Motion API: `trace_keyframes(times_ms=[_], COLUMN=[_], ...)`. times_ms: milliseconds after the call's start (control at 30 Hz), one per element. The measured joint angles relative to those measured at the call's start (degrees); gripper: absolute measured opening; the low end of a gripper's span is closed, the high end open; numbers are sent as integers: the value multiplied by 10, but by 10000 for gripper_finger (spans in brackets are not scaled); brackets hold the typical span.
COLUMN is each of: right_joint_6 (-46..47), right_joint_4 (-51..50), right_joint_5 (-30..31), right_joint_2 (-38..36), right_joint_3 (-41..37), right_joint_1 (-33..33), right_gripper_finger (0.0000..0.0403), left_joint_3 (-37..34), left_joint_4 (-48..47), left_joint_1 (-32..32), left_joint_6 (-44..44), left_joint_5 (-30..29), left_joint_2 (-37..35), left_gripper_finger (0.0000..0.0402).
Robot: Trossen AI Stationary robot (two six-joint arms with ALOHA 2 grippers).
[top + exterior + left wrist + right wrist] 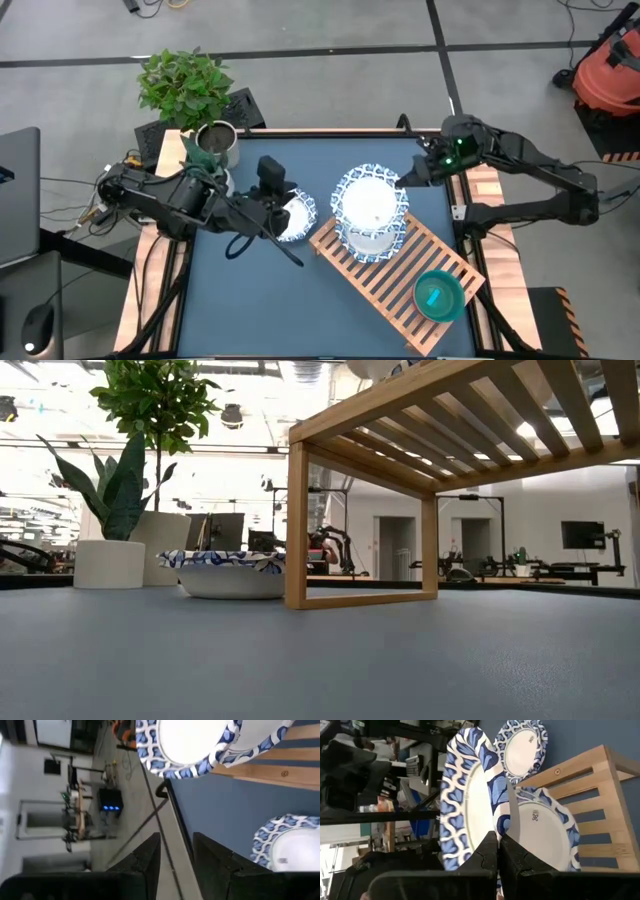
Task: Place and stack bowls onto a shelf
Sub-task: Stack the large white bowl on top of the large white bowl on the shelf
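Pinching a patterned bowl's [465, 795] rim, right claw [499, 851] over shelf [400, 270], left claw [176, 855] empty

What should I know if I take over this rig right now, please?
Right gripper: jaws shut on a white blue-rimmed bowl, tilted over the light-wood slatted shelf.
Left gripper: jaws open, empty, beside a second white blue-rimmed bowl on the dark blue table.
Done: a third such bowl and a small teal bowl sit on the shelf.
Left: stack the held bowl, shelve the table one.

White bowls [371, 205] are showing blue patterned rims, a teal bowl [438, 296] is sitting on the light-wood shelf [385, 283], over a dark blue table [260, 310].
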Motion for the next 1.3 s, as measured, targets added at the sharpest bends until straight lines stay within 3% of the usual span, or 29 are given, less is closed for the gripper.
trace_keyframes(times_ms=[533, 700, 867, 1300], right_joint_6=[-24, 6, 48, 62], right_joint_4=[-40, 3, 116, 71], right_joint_5=[60, 62, 62, 74], right_joint_2=[4, -19, -47, -80], right_joint_3=[-2, -62, -135, -172], right_joint_1=[57, 79, 101, 109], right_gripper_finger=[21, 21, 21, 35], left_joint_3=[0, 0, 0, 0], left_joint_4=[-39, -47, -47, -47], left_joint_1=[13, 13, 16, 28], left_joint_6=[-136, -154, -157, -172], left_joint_5=[1, 1, 1, 22], left_joint_2=[0, 0, 0, 0], left_gripper_finger=[105, 105, 105, 105])
